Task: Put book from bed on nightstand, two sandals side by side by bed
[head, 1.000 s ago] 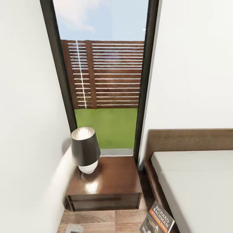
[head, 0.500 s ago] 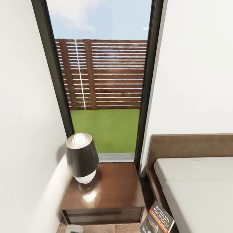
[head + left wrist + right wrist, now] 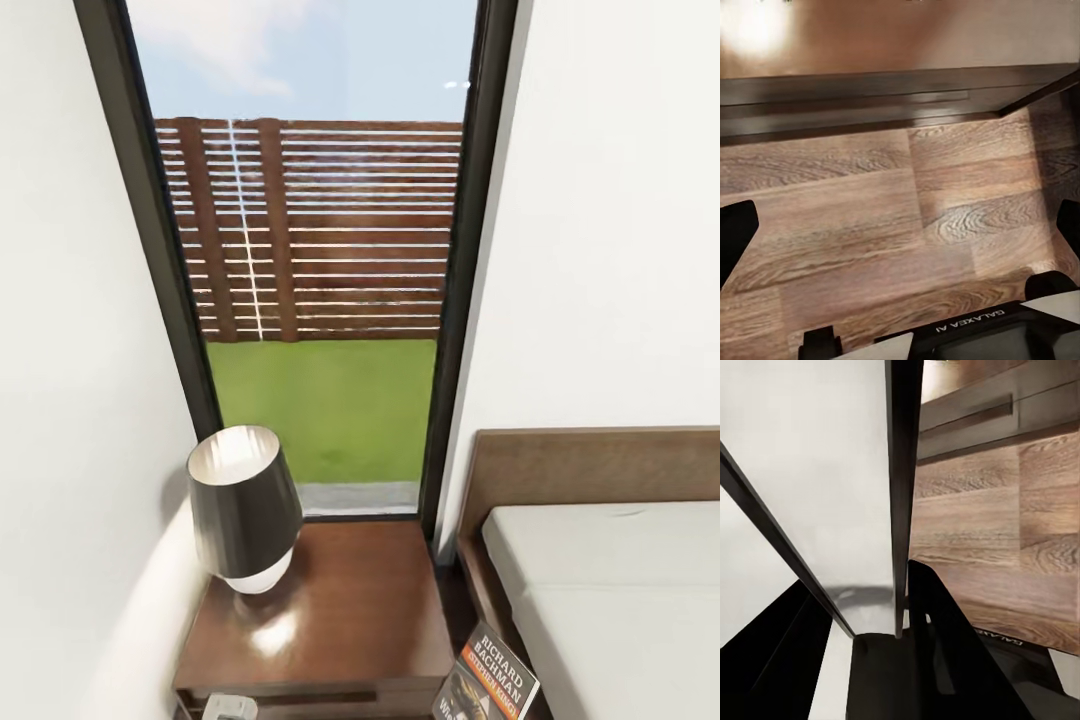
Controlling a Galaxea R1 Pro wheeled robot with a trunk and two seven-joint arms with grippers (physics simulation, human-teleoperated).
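Right pincer (image 3: 900, 607) is clamped on the book (image 3: 487, 683): in the right wrist view the thin dark edge runs up from between its fingers (image 3: 934, 615), white face to one side. Head view puts the book at the lower edge, upright and tilted, orange band and "Richard Bachman" lettering readable, just beside the bed (image 3: 610, 600) frame and near the nightstand (image 3: 340, 620) corner. Left pincer (image 3: 900, 232) is spread wide, dark fingertips (image 3: 735, 232) at both edges of the left wrist view, above the plank floor (image 3: 885, 225) in front of the nightstand drawer front. Nightstand top carries a lamp (image 3: 243, 510) with a dark shade. Window (image 3: 310, 260) behind it shows fence and grass.
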